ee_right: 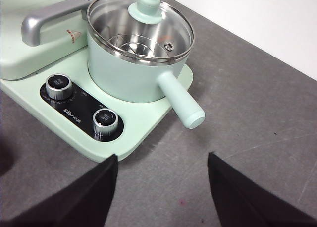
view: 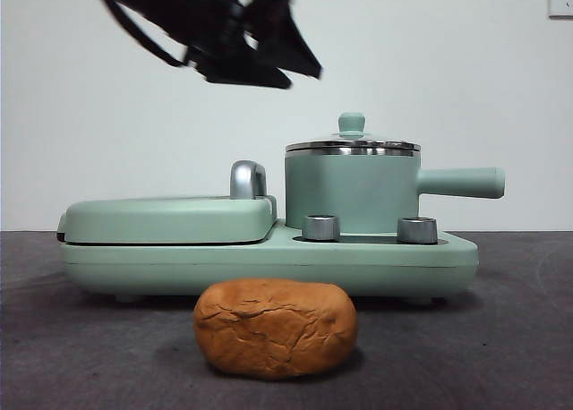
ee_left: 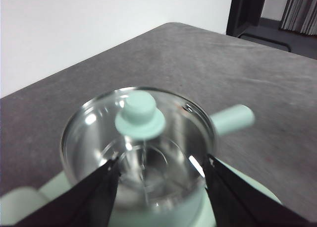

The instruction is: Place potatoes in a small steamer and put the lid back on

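Orange-brown bread roll, cracked wrinkled crust, on worktop (view: 501,338). Glass lid (view: 352,145) seated on mint steamer (view: 351,191). Left end effector (ee_left: 161,180) released above knob; right end effector (ee_right: 162,185) released.

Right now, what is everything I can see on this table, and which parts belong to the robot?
bread roll: one, orange-brown with cracked crust, on the table in front of the cooker base.
small steamer: one, mint-green with steel rim and side handle, on the base's right part.
lid: one, clear glass with mint-green knob, sitting on the steamer.
cooker base: one, mint-green, on the table.
griddle cover: one, flat mint-green with chrome handle, left of the steamer.
dials: two, silver, on the base's front.
table: one, dark grey.
left gripper: black, open, above the lid.
right gripper: black, open, near the steamer's handle side.
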